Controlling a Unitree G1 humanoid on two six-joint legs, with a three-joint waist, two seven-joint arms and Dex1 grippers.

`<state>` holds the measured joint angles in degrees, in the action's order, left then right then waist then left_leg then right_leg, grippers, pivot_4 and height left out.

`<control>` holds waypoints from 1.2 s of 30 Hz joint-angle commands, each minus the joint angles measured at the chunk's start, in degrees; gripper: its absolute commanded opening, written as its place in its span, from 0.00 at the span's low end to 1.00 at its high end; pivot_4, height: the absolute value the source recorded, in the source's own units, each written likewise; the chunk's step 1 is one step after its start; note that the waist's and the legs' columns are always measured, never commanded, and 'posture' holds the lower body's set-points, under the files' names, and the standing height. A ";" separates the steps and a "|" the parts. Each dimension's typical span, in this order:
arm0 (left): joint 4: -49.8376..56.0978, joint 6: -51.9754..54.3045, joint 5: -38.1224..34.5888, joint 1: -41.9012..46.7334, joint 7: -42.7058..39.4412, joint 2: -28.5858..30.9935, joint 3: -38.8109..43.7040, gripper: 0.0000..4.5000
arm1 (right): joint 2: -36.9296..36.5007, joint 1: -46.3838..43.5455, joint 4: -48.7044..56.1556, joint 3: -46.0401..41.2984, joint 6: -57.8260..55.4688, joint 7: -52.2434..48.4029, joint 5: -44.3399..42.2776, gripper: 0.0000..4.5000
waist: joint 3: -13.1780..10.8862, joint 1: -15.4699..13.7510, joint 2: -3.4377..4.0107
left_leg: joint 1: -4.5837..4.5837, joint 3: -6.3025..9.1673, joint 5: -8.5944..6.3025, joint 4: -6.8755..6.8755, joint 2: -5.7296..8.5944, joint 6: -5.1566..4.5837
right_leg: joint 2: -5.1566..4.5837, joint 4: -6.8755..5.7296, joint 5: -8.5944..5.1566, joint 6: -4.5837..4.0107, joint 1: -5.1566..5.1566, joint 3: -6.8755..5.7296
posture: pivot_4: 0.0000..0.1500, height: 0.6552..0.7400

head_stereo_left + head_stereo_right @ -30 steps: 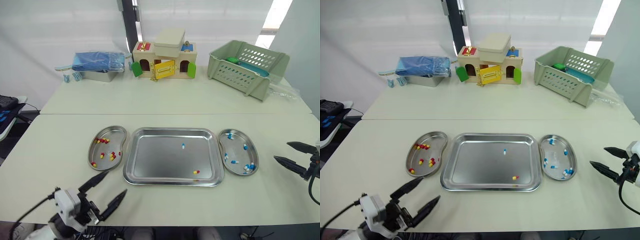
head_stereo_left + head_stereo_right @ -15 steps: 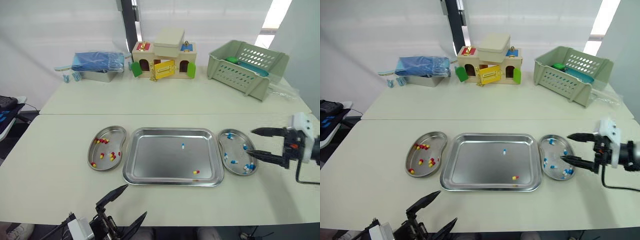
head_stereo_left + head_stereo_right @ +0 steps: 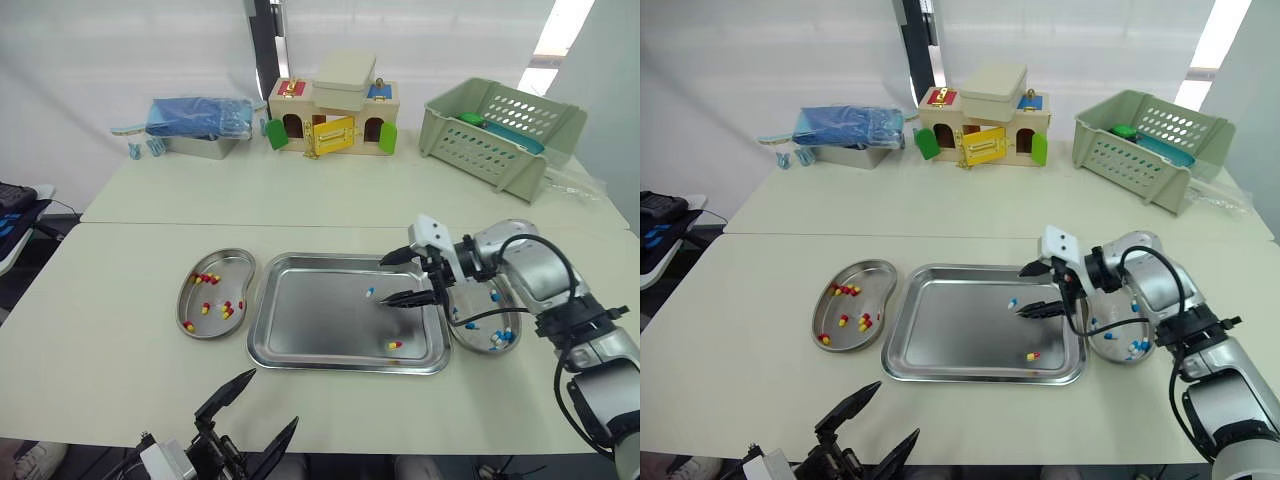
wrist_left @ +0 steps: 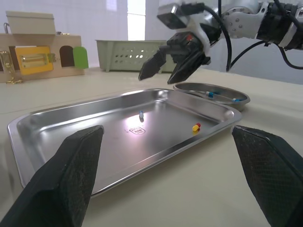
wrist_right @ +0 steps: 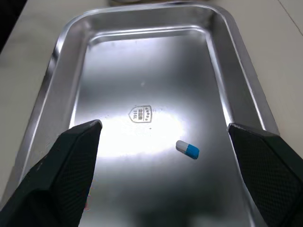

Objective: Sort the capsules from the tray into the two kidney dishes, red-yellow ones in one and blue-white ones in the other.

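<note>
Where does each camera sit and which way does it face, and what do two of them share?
Left and right eye views: on the head, looking forward and down over the tray; left end effector near the robot, right end effector open over the tray.
Left wrist view: low at tray level, facing across the tray toward the right end effector, between its own spread fingers.
Right wrist view: above the tray, looking down at the blue-white capsule between its own fingers.
Shared: both wrist views show that capsule.
</note>
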<state>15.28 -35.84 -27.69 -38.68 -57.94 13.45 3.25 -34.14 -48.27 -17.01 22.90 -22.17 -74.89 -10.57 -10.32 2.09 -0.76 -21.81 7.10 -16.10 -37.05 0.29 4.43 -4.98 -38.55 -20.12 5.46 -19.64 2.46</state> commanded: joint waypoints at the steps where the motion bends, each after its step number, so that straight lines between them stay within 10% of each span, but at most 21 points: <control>1: -0.27 -2.52 0.39 0.00 1.34 -0.03 -0.25 1.00 | 3.30 -2.12 -3.71 0.80 2.09 1.59 3.16 1.00 | 0.00 0.04 0.00 | 0.00 0.00 0.00 0.00 0.00 0.00 | 0.00 0.00 0.00 0.00 -0.01 0.00 | 1.00 1.00; 14: -1.59 -3.32 0.81 1.08 3.42 1.86 -1.09 1.00 | 7.70 -0.34 -8.80 2.52 6.80 5.72 11.81 1.00 | 0.01 0.31 0.02 | -0.04 0.00 0.00 0.00 0.00 0.00 | 0.01 -0.11 0.00 0.00 -0.13 0.02 | 1.00 1.00; 31: -1.91 -3.62 0.81 1.04 4.24 3.44 -1.06 1.00 | 7.31 0.58 -9.01 2.86 7.58 3.96 13.98 0.00 | 0.03 0.38 0.06 | 0.00 0.00 0.00 0.00 0.00 0.00 | 0.01 -0.16 0.00 -0.01 -0.13 0.03 | 1.00 1.00; 36: -2.32 -3.78 0.82 1.18 4.16 3.71 -1.03 1.00 | 7.11 1.05 -8.30 2.71 7.56 3.64 13.73 0.00 | 0.03 0.39 0.06 | 0.01 0.00 0.00 0.00 0.00 0.00 | 0.01 -0.16 0.00 -0.01 -0.13 0.03 | 1.00 1.00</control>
<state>12.80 -38.18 -26.68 -37.07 -53.87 16.64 2.57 -26.52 -48.34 -25.73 25.37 -14.33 -70.29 2.33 -10.29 2.48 -0.70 -21.81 7.10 -16.10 -37.04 0.29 4.42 -4.96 -38.71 -20.12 5.45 -19.77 2.49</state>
